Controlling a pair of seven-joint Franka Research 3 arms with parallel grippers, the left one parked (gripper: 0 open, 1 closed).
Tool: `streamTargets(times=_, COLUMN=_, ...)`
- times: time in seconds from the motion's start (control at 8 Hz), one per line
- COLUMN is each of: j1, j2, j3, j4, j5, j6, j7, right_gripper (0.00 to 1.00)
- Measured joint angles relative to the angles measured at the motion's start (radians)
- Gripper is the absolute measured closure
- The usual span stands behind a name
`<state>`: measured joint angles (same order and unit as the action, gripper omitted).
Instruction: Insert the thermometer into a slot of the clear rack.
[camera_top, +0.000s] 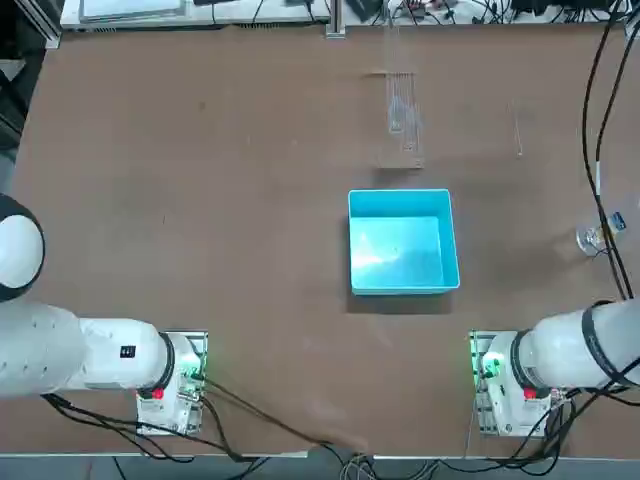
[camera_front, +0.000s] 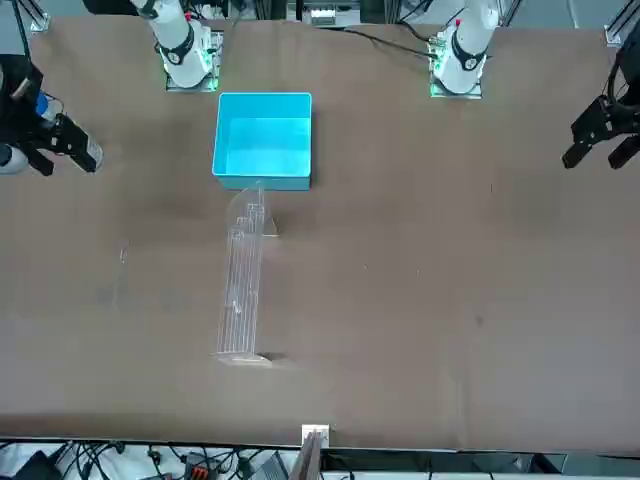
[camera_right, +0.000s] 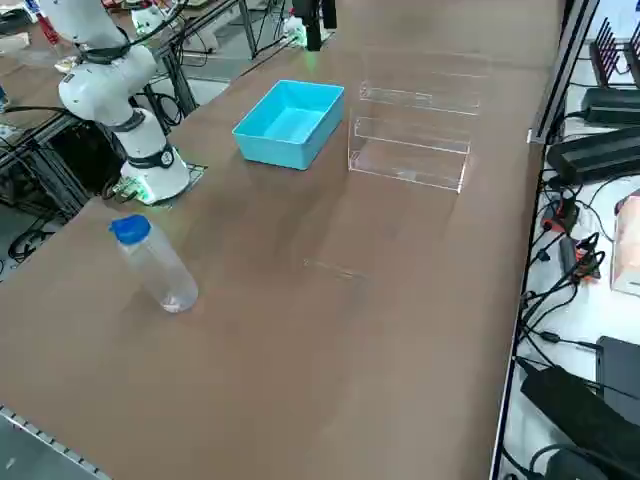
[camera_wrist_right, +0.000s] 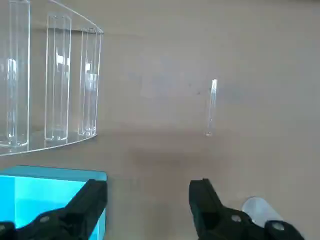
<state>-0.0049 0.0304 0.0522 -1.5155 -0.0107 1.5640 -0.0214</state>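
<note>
Thermometer (camera_wrist_right: 211, 107) lies flat on bare brown table (camera_top: 200, 200), right of centre in wrist view, well apart from clear rack (camera_top: 402, 115) at upper centre of top view. Open table all round it. Blue box (camera_top: 403, 242) sits just below rack. Side view alone shows bottle (camera_right: 155, 264), lower left. Right end effector (camera_wrist_right: 148, 200) released, fingers spread, holding nothing, hanging above table near box.

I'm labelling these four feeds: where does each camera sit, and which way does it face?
Top: overhead, looking down; both arms at the bottom; rack, blue box.
Front: across the table, facing the robot; arm bases at the top.
Right side: raised at the robot's right, looking diagonally; right arm's base, bottle.
Right wrist: on the right arm; open right gripper, thermometer.
All four share the rack and box.
</note>
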Motion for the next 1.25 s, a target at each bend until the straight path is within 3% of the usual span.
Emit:
streamTargets(times=0.88, j1=-0.011, j2=0.002, j3=-0.001, j4=-0.001, j5=-0.001, j6=-0.003, j7=0.001, right_gripper=0.0)
streamTargets(times=1.25, j1=-0.084, j2=0.079, j3=-0.003, j4=-0.015, j5=0.0, j6=0.045, j7=0.001, right_gripper=0.0)
